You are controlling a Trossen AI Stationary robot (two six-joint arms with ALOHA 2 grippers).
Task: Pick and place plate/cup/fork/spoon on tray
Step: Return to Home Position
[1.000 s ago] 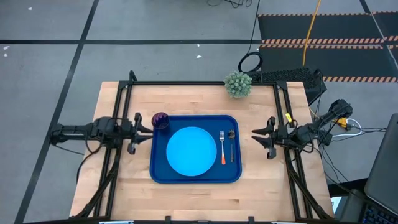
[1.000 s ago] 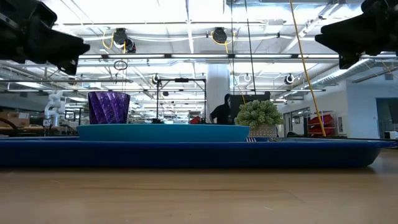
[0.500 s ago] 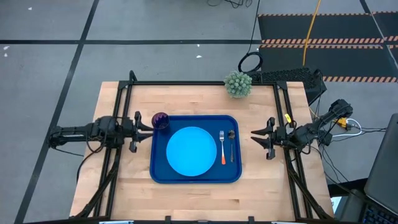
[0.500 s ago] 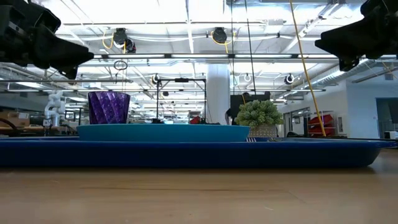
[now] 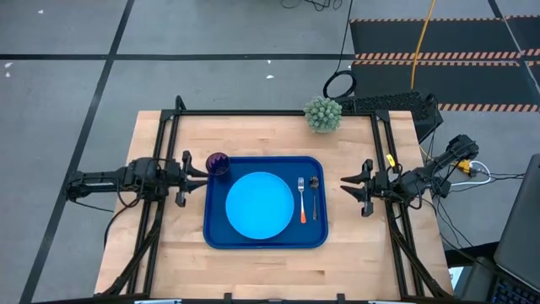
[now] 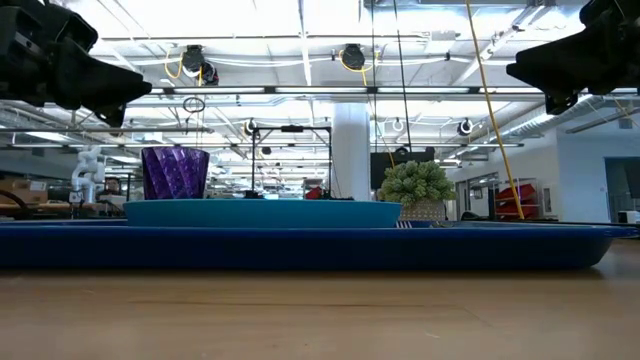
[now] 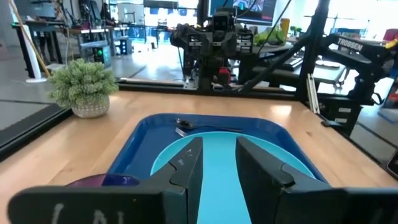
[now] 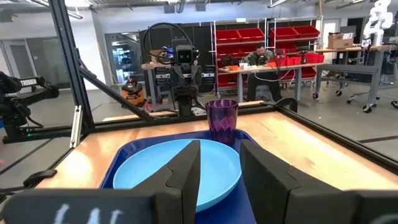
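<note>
Flanking the tray (image 5: 264,242), left end effector (image 5: 199,179), right end effector (image 5: 347,183): parted, empty.

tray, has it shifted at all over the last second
No. In the high view the tray lies at the same spot on the table, its far edge just as far from the potted plant as before.

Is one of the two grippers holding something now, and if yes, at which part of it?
Nothing is held. The left gripper and the right gripper are both open and empty, one at each side of the tray.
</note>
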